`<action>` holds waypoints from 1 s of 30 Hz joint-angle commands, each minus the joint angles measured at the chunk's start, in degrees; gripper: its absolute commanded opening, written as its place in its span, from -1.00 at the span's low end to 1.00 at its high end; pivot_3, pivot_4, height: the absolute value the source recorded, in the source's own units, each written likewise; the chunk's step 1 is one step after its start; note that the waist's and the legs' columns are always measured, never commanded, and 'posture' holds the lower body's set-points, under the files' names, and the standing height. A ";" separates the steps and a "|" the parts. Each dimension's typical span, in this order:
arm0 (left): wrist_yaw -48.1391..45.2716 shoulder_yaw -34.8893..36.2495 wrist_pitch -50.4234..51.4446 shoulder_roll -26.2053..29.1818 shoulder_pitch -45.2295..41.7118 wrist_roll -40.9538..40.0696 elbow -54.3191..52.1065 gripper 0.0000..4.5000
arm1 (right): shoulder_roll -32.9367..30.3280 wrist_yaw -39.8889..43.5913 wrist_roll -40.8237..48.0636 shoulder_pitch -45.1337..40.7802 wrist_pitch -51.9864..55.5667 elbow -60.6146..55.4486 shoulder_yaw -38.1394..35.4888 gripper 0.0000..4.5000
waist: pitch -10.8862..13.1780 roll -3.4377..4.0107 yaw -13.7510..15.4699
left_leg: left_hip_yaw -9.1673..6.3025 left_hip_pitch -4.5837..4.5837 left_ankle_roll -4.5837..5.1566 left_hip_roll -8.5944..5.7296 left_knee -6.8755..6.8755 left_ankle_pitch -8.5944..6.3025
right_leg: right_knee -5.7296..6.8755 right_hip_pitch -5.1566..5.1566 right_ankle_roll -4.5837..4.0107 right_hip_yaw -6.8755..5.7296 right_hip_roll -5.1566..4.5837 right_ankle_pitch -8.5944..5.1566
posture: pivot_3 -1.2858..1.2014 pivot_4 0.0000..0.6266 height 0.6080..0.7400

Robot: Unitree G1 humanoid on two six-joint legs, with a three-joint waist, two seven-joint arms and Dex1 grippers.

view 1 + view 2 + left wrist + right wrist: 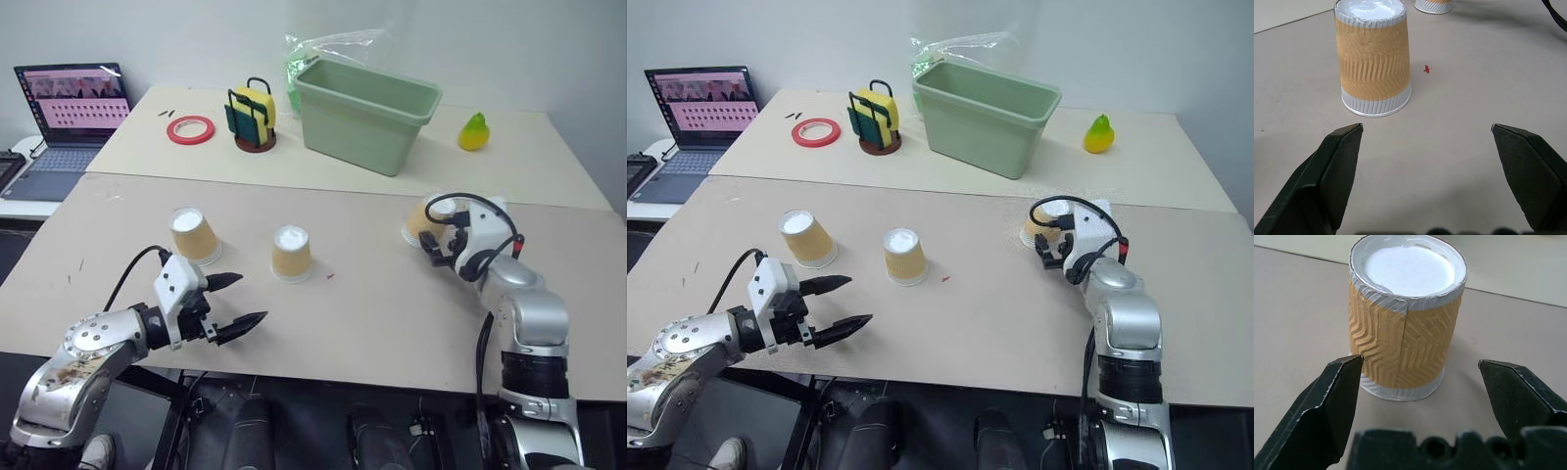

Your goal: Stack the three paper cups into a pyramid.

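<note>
Three paper cups stand upside down on the tan table point(372, 323), well apart from each other. The left cup point(194, 235) is on the left of the middle cup point(291, 254). The left gripper point(237, 304) hangs in front of the middle cup, fingers wide open and empty. The right cup point(1405, 316) is far to its right. The right gripper point(1420, 367) is just in front of the right cup, open, not touching.

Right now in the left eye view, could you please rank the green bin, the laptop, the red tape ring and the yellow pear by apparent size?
Largest to smallest:
1. green bin
2. laptop, partly cut off at the picture's edge
3. red tape ring
4. yellow pear
All sit at the far side, so distance skews this little.
</note>
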 commanded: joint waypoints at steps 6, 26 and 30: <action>0.06 0.02 -0.23 0.13 -1.01 -0.08 -0.66 1.00 | 1.22 -1.28 1.43 -6.99 -4.01 3.83 -0.90 0.96 | 0.00 0.01 -0.28 | 0.01 -0.01 0.01 0.02 -0.05 0.00 | 0.02 -0.05 -0.03 0.00 0.01 0.00 | 0.03 -0.52 -0.27; 2.41 1.38 0.61 0.19 1.61 -0.88 -3.56 1.00 | 2.23 -1.97 1.13 -17.39 -16.41 23.70 0.37 0.96 | 0.02 0.03 -0.33 | 0.01 -0.14 0.02 0.02 0.00 0.00 | 0.07 -0.19 -0.03 0.00 0.00 0.02 | 0.03 -0.52 -0.27; 2.59 1.48 0.82 0.16 1.82 -0.95 -3.86 1.00 | 2.21 -1.84 1.23 -17.49 -17.01 23.65 0.54 0.74 | 0.02 0.04 -0.29 | 0.01 -0.14 0.02 0.02 0.00 0.00 | 0.08 -0.19 -0.03 0.00 0.00 0.02 | 0.03 -0.52 -0.27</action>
